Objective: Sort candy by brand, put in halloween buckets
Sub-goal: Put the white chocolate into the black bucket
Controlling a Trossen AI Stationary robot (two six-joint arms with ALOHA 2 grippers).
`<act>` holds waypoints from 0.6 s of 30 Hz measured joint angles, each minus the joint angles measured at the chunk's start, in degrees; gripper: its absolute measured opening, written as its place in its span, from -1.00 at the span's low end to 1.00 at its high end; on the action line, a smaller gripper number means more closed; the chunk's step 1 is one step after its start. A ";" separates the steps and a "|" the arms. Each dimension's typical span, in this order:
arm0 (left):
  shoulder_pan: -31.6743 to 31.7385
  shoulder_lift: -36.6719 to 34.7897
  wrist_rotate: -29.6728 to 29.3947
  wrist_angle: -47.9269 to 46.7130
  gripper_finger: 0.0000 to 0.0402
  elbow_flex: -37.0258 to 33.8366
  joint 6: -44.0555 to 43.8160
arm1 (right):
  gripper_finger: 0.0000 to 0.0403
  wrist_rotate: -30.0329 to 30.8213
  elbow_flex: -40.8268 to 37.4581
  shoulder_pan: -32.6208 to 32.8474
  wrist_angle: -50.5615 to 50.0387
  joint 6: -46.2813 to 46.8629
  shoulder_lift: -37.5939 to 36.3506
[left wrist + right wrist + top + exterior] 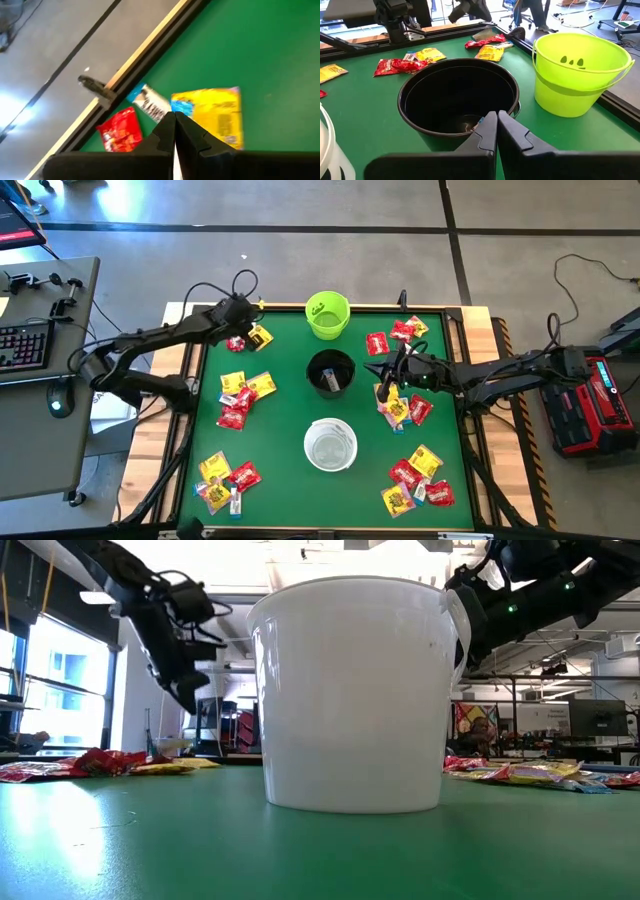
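Note:
The lime green bucket (pixel 327 314), the black bucket (pixel 330 372) and the white bucket (pixel 330 445) stand in a row down the middle of the green mat. A blue-and-white candy (pixel 331 381) lies inside the black bucket. My left gripper (pixel 175 122) is shut and empty above a red candy (pixel 120 131), a blue-and-white candy (pixel 149 102) and a yellow candy (pixel 216 116) at the mat's far left corner. My right gripper (pixel 497 120) is shut and empty just right of the black bucket (pixel 460 95), pointing toward it.
Red and yellow candies lie in clusters at mid left (pixel 240 395), near left (pixel 225 480), far right (pixel 398 335), mid right (pixel 405 410) and near right (pixel 418 480). A wooden rim (pixel 125 70) borders the mat. The white bucket (pixel 355 690) fills the middle of the low view.

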 joint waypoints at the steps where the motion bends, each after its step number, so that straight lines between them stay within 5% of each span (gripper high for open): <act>1: -0.47 -0.91 0.73 0.07 -1.00 0.00 -0.37 | -1.00 0.00 0.00 0.00 -0.01 -0.02 0.00; 18: -6.94 -7.11 9.58 -5.20 -0.99 0.00 -2.46 | -1.00 -0.01 0.00 0.00 -0.34 -0.05 0.00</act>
